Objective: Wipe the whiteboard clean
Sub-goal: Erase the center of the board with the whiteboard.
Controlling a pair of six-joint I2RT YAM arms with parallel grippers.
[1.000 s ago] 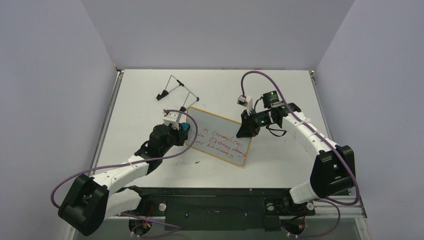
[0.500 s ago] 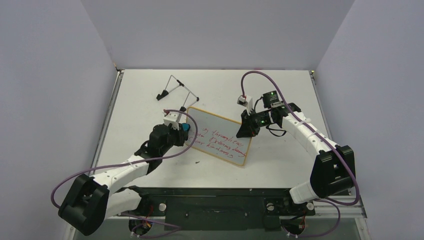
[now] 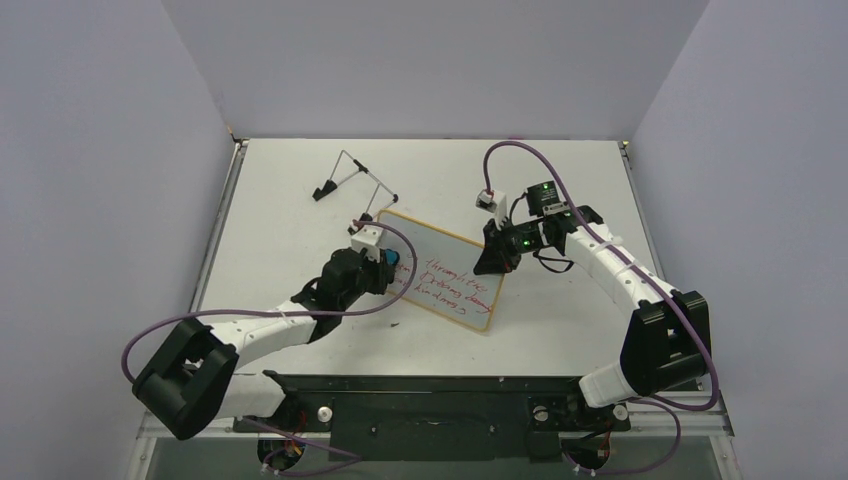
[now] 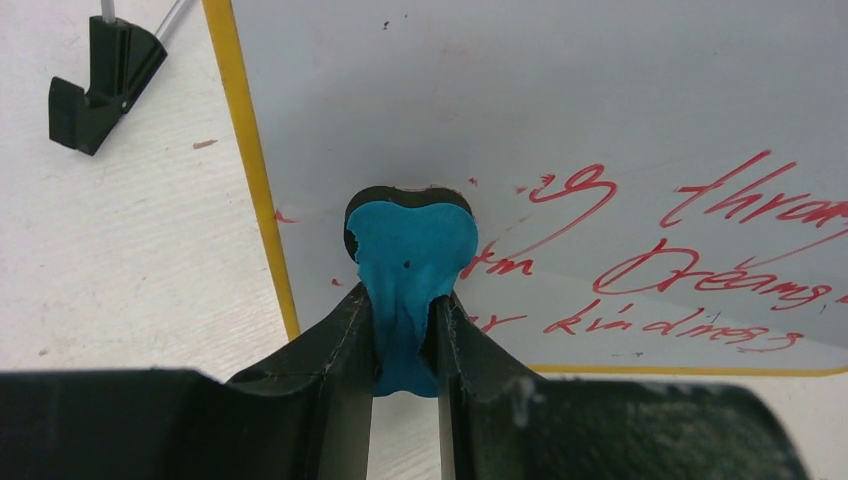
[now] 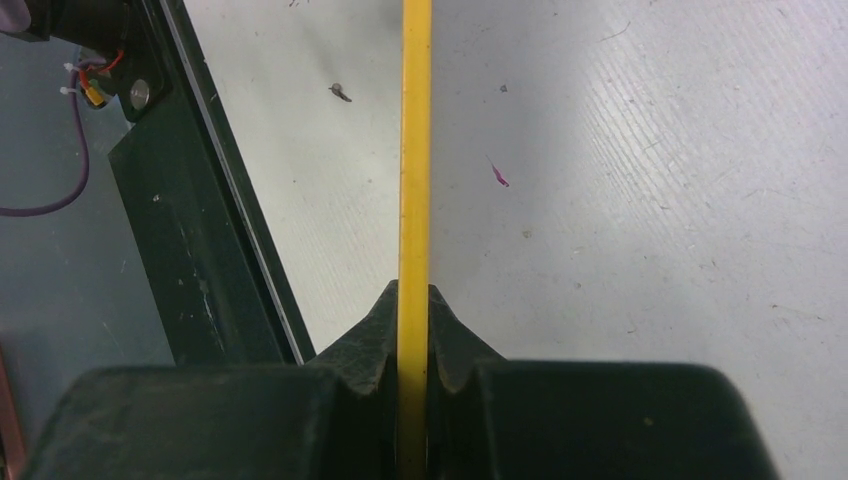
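Left wrist: left gripper point(image 4: 405, 305) pinches blue foam eraser point(image 4: 410, 240) on yellow-rimmed white whiteboard point(image 4: 600, 90), right gripper point(image 5: 413, 292) clamps its edge; sweep flat, rightward.

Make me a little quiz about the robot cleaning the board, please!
1. True or false: the left gripper is pinching a blue eraser.
2. What is the right gripper clamped on?
A. the edge of the whiteboard
B. the blue eraser
C. nothing at all
3. What colour is the writing on the whiteboard?

Key: 1 true. 2 A. 3 red.
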